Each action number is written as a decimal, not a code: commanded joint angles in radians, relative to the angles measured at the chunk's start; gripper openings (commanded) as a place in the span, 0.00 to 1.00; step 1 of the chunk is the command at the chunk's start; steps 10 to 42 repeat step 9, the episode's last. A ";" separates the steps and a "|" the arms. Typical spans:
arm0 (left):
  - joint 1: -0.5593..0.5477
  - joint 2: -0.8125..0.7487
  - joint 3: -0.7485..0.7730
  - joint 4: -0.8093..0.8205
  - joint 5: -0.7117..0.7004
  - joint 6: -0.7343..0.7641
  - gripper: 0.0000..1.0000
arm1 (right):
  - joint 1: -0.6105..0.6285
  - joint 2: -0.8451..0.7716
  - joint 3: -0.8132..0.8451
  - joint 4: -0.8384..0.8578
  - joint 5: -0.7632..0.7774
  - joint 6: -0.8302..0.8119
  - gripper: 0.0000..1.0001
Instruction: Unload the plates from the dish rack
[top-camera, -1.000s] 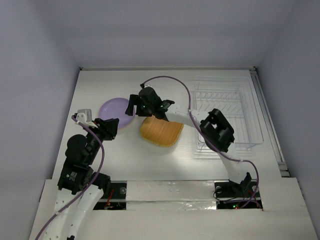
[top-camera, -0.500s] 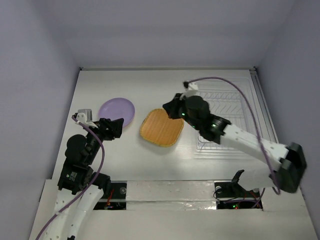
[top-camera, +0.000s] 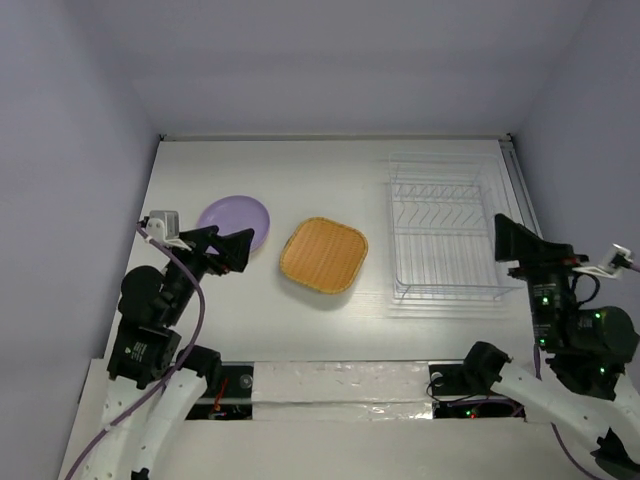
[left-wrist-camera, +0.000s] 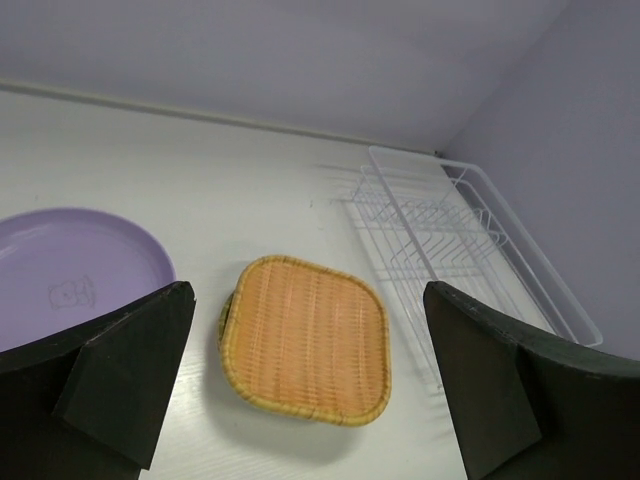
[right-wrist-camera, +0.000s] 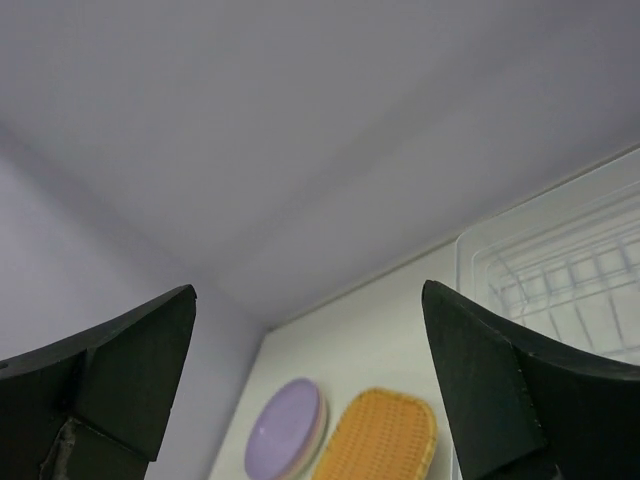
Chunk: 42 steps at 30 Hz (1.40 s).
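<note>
While the left gripper (left-wrist-camera: 310, 385) and right gripper (right-wrist-camera: 310, 385) are held spread wide and empty, the purple plate (left-wrist-camera: 70, 275) is partly hidden by a finger (left-wrist-camera: 120, 370).

Soft, even overhead light keeps the white table (top-camera: 330, 170) bright without glare, the orange woven plate (top-camera: 323, 254) casts only a faint shadow along its near edge, the thin-wire dish rack (top-camera: 445, 235) nearly washes out against the white, and both wrist views show their fingers (left-wrist-camera: 120, 375) as dark, featureless silhouettes.

Overhead view from the near side; both wrist views oblique, orange plate (top-camera: 323, 254) and dish rack (top-camera: 445, 226) common to all.
</note>
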 joint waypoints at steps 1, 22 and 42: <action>0.007 0.030 0.092 0.092 0.011 0.023 0.99 | 0.004 -0.099 -0.024 -0.091 0.159 -0.008 1.00; 0.007 0.081 0.118 0.089 0.011 0.034 0.99 | 0.004 -0.090 -0.050 -0.139 0.151 0.021 1.00; 0.007 0.081 0.118 0.089 0.011 0.034 0.99 | 0.004 -0.090 -0.050 -0.139 0.151 0.021 1.00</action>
